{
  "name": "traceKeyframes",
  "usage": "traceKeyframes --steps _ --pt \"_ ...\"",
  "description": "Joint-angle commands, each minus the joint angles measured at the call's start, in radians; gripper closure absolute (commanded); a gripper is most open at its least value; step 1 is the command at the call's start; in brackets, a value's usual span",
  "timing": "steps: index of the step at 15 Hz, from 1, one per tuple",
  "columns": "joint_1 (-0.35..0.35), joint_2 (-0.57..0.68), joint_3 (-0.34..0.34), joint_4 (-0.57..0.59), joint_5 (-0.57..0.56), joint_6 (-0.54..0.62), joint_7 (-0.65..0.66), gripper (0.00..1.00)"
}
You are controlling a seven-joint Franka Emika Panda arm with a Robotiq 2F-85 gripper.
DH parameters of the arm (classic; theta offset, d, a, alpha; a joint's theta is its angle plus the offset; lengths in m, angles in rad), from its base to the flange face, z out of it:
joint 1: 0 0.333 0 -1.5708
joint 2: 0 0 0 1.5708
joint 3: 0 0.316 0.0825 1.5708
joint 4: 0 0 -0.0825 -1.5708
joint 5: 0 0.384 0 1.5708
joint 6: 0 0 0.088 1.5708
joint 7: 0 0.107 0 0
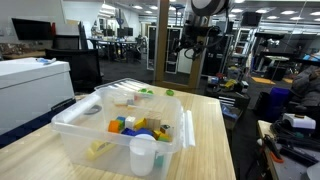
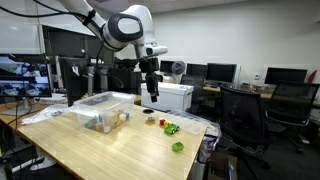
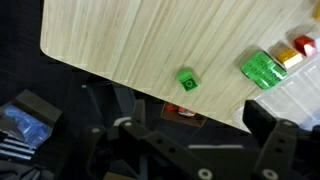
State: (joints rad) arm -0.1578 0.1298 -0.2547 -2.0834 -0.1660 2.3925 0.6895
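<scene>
Position: gripper (image 2: 150,97) hangs from the arm, pointing straight down, above the far end of the table (image 2: 90,150) and well clear of its surface. In the wrist view the gripper (image 3: 190,160) fills the lower part of the picture. Its two dark fingers (image 3: 272,150) stand wide apart with nothing between them, so it is spread and empty.

Nearest object: small green cube (image 3: 186,79). It lies on the wood close to the table edge, alone and touching nothing. In an exterior view it is the green piece (image 2: 178,147) nearest the table's end.

Next out: larger green block (image 3: 262,69), lying flat and apart from the cube; it also shows in an exterior view (image 2: 171,128). Just beside it, toward the picture's edge in the wrist view, are a yellow block (image 3: 288,57) and then a red block (image 3: 306,45). Whether these two touch cannot be told.

Farther along the table: clear plastic bin (image 1: 75,125), open-topped, holding a mix of small coloured pieces. It appears in both exterior views (image 2: 100,100) and stands well apart from the gripper. A white cup (image 1: 143,155) stands upright against the bin's near wall.

Surroundings: office chairs (image 2: 240,115) and desks with monitors (image 2: 222,72) stand beyond the table.
</scene>
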Motion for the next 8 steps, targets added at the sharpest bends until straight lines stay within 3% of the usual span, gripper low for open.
traceKeyframes --steps 1,8 --pt "-0.057 0.059 -0.035 0.032 0.073 0.043 0.011 0.0" --pt "-0.078 0.275 -0.053 0.23 0.173 0.028 0.015 0.0"
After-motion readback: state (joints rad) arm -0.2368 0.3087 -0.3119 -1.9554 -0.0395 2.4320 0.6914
